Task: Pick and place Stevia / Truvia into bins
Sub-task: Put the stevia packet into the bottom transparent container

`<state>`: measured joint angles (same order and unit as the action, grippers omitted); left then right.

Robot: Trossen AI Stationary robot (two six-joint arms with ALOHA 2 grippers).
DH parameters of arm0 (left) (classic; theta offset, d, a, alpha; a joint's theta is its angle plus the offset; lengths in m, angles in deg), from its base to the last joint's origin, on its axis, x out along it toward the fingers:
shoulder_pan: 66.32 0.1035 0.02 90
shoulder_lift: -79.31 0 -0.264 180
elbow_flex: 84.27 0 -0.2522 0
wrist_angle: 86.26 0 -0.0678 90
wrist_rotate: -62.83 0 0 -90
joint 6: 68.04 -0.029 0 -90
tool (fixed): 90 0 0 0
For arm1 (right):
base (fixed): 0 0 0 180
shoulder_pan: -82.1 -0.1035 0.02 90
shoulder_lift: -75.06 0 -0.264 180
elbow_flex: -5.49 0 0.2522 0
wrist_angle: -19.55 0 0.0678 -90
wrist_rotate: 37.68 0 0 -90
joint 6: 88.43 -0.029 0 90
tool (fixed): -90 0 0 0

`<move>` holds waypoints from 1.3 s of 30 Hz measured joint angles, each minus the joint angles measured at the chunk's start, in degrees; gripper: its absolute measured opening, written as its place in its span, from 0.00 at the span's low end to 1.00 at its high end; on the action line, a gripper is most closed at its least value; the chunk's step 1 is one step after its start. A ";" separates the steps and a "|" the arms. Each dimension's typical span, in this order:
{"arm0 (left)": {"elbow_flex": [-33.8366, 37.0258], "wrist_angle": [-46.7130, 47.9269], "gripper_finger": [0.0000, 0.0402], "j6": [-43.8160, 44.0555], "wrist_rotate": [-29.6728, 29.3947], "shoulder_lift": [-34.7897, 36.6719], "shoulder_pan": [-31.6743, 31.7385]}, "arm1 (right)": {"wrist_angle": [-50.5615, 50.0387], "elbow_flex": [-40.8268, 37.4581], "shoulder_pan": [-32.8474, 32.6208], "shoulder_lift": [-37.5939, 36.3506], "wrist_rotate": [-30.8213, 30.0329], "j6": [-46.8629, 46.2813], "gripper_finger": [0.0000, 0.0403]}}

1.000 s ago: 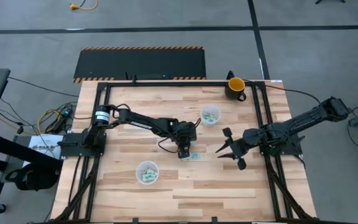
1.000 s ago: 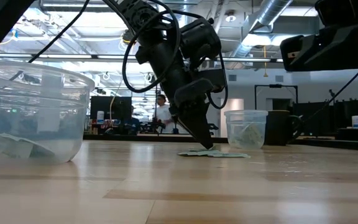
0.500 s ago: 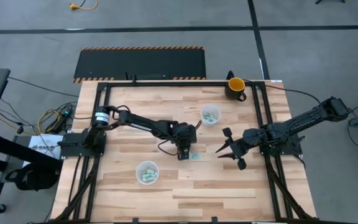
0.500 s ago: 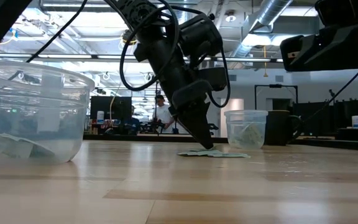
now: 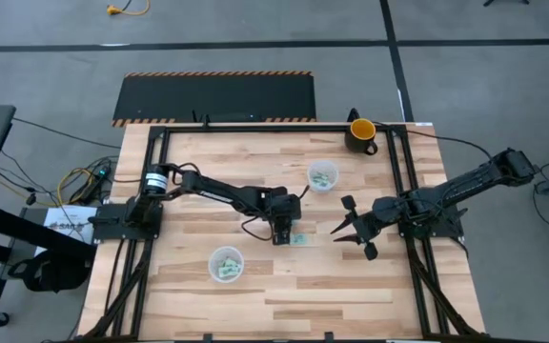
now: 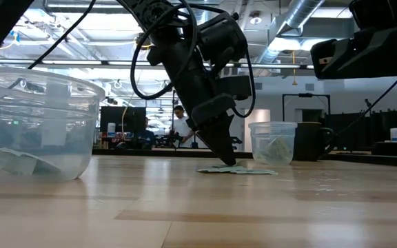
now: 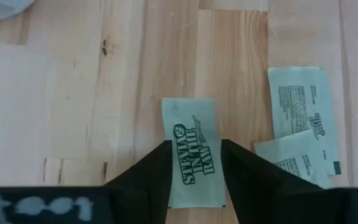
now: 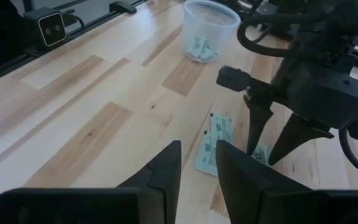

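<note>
Three loose sachets point(image 7: 192, 151) (two overlapping), two bins point(image 5: 225, 264).

Near the far right corner of my pale wooden tabletop point(image 5: 255, 295) stands a dark mug with a yellow inside point(image 5: 361, 131), upright.

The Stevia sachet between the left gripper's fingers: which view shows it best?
The left wrist view: the Stevia sachet lies flat, label readable. High view shows only a pale speck beside the left gripper; low view shows it edge-on; right wrist view shows sachets small.
</note>
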<state>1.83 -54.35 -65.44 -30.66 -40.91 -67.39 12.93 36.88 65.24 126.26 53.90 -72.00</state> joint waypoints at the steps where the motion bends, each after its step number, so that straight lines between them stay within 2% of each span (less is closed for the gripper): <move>1: 0.00 0.02 0.33 0.00 -0.12 0.00 -0.07 | 0.00 0.00 0.00 0.00 0.00 0.02 0.23; 11: 0.00 2.05 0.35 4.26 -0.15 0.00 1.04 | 0.00 0.00 0.00 0.00 0.00 0.02 0.23; 20: -0.28 -0.59 0.34 5.82 6.75 -1.77 3.24 | 0.04 0.00 0.00 0.02 0.00 0.04 0.23; 24: -0.26 -1.38 0.28 6.17 7.94 -2.22 3.72 | 0.01 -0.01 0.01 0.24 -0.04 0.07 0.23; 32: -0.15 -2.47 0.04 5.93 8.86 -2.43 3.67 | 0.09 0.00 0.07 0.24 -0.13 0.07 0.23; 39: -0.09 -2.97 0.03 5.53 7.23 -2.51 2.83 | 0.09 0.00 0.04 0.24 -0.11 0.07 0.23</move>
<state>1.74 -57.32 -59.91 -23.43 -43.42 -64.57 13.01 36.88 65.28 126.50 53.79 -71.94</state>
